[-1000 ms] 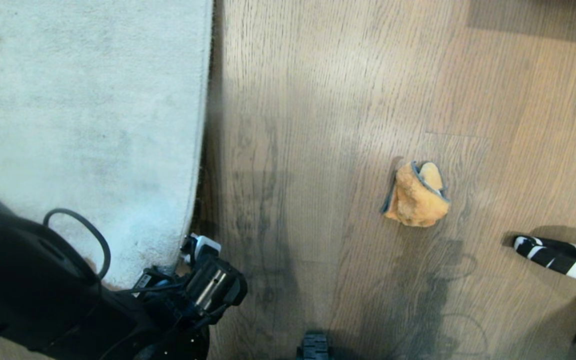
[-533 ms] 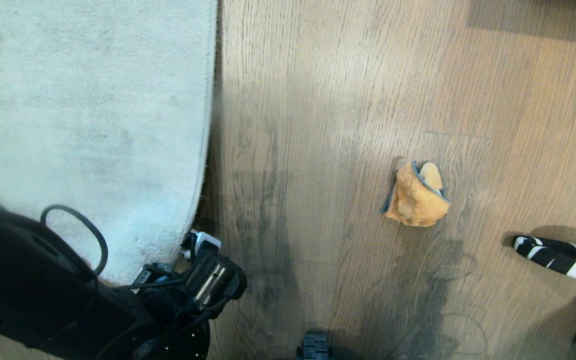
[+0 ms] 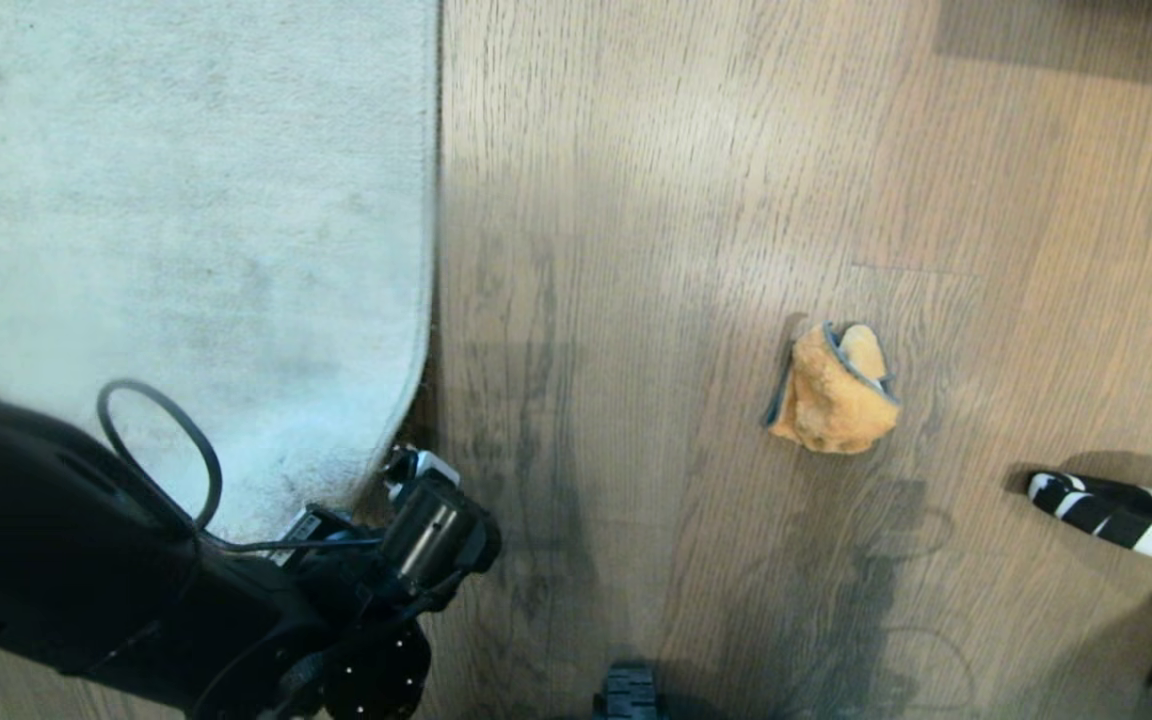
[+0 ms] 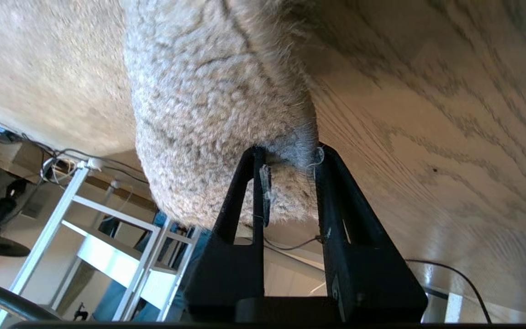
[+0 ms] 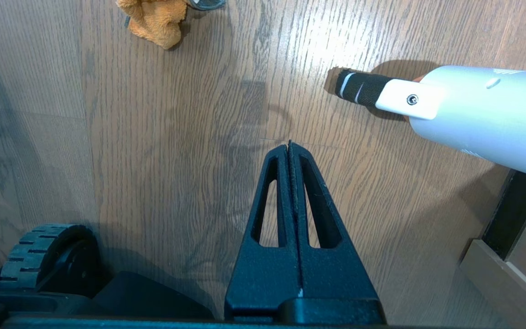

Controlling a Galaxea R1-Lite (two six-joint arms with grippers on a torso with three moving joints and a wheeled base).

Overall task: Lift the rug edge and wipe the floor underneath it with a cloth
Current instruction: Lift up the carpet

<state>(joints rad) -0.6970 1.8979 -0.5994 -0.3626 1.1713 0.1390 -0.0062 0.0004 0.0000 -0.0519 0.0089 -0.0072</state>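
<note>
Head view: left gripper at near corner of rug edge; cloth lies well right on floor, untouched.
Left wrist view: jaws pinch rug edge.
Right wrist view: right gripper closed, empty, parked.
Raised edge being lowered; wiping remains.
</note>
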